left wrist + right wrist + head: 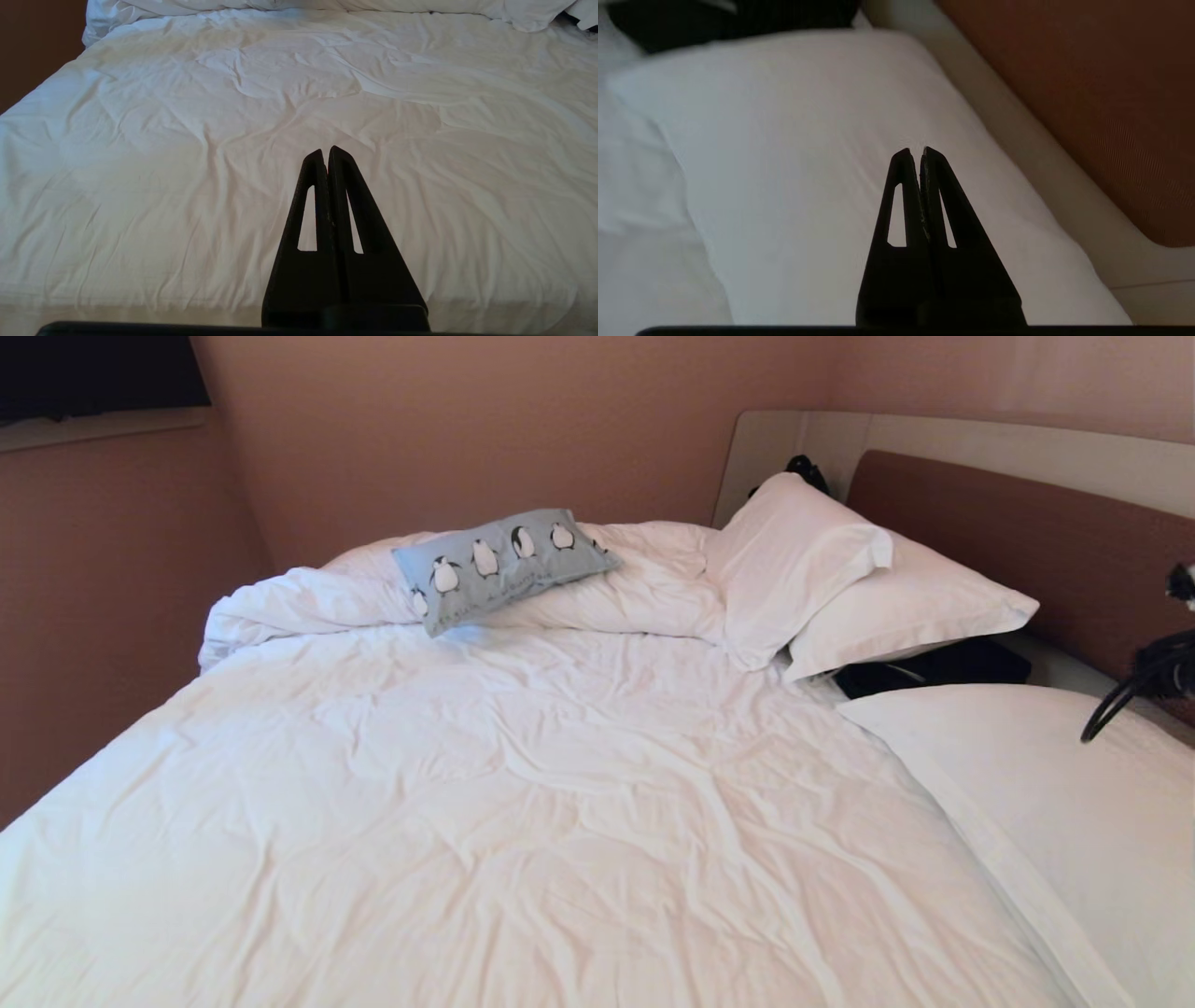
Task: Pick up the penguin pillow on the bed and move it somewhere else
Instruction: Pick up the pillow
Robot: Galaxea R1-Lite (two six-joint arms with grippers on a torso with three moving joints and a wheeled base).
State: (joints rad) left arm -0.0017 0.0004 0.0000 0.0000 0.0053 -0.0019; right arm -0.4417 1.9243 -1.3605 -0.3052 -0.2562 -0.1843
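A dark object [934, 667] is lying wedged between the white pillows [840, 574], too hidden to identify. At the head view's right edge only a cut-off black part of the right arm is showing. The penguin pillow [499, 565] is resting on the bunched duvet at the far side of the bed [523, 803]. The right gripper [915, 151] is hovering clenched and empty over a white pillow [808, 154]; the left gripper [325, 151], likewise clenched and empty, is hanging above the duvet.

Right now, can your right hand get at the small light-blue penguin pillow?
Probably not yet: the right hand is shut above a white pillow by the headboard, the light-blue penguin pillow far across the bed.
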